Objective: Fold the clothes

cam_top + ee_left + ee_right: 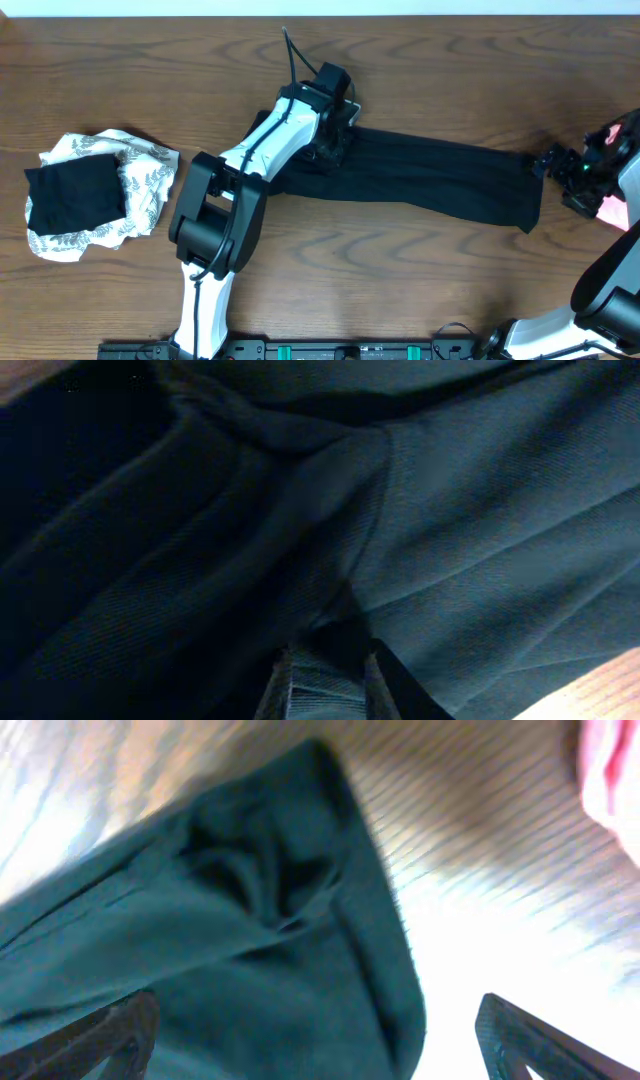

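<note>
Wooden table [420, 260] bears black shirt [430, 180] stretched long.

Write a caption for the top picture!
The left gripper pinches a black shirt on the table; right gripper open at its end.

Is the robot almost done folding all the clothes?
Not yet. The black garment already lies in a long narrow strip on the table. The left gripper pinches one end; the right gripper is open at the other. Still left: folding that strip short, and the pink piece at the right.
</note>
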You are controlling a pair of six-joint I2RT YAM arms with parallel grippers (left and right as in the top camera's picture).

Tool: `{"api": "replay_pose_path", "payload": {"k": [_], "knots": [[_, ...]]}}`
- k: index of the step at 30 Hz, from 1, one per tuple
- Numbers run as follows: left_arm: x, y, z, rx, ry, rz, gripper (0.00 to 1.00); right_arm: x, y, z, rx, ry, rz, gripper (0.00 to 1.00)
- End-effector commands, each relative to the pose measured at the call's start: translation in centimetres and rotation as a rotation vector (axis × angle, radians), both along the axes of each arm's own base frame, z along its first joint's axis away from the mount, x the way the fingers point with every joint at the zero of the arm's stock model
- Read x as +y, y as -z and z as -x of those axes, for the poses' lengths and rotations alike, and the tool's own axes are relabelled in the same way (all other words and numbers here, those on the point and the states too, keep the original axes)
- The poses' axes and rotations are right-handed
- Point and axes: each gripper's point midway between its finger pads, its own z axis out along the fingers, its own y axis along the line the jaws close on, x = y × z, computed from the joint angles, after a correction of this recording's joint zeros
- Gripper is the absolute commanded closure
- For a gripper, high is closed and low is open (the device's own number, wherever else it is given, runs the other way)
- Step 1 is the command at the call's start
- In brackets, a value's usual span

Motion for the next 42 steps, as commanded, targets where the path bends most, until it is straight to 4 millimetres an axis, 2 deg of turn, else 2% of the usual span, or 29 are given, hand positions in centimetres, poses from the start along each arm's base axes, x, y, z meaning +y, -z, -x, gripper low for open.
{"api": "replay_pose_path", "payload": {"k": [1,6,13,18,20,28,31,35,37,40,42], "knots": [[0.7,0.0,-0.2,-0.001,-0.018,-0.013,0.74,-0.1,2.1,0.9,0.030,0.013,0.008,0.01],[0.7,0.0,-0.3,-0.004,-0.018,-0.011,0.74,0.5,5.4,1.5,0.016,0.016,-0.009,0.02],[0.6,0.0,-0.4,-0.008,-0.018,-0.008,0.74,2.7,7.4,1.0,-0.025,-0.072,-0.153,0.07],[0.5,-0.1,-0.6,-0.018,-0.018,-0.003,0.74,4.5,9.3,1.7,0.001,-0.139,-0.237,0.18],[0.5,-0.1,-0.6,-0.018,-0.018,-0.003,0.74,5.1,9.6,1.8,-0.005,-0.163,-0.264,0.23],[0.3,-0.2,-0.9,-0.030,-0.022,0.004,0.74,5.8,9.2,1.8,-0.028,-0.202,-0.299,0.25],[0.3,-0.2,-0.9,-0.030,-0.022,0.004,0.74,6.0,9.2,2.2,-0.013,-0.205,-0.306,0.29],[0.3,-0.2,-0.9,-0.030,-0.022,0.004,0.74,5.7,9.4,2.5,0.008,-0.203,-0.284,0.47],[0.3,-0.2,-0.9,-0.030,-0.022,0.004,0.74,5.4,9.6,2.7,0.026,-0.192,-0.268,0.73],[0.3,-0.2,-0.9,-0.029,-0.022,0.004,0.74,4.9,9.8,3.0,0.050,-0.160,-0.250,0.99],[0.3,-0.2,-0.9,-0.028,-0.022,0.003,0.74,4.6,9.3,2.8,0.043,-0.137,-0.245,0.98]]}}
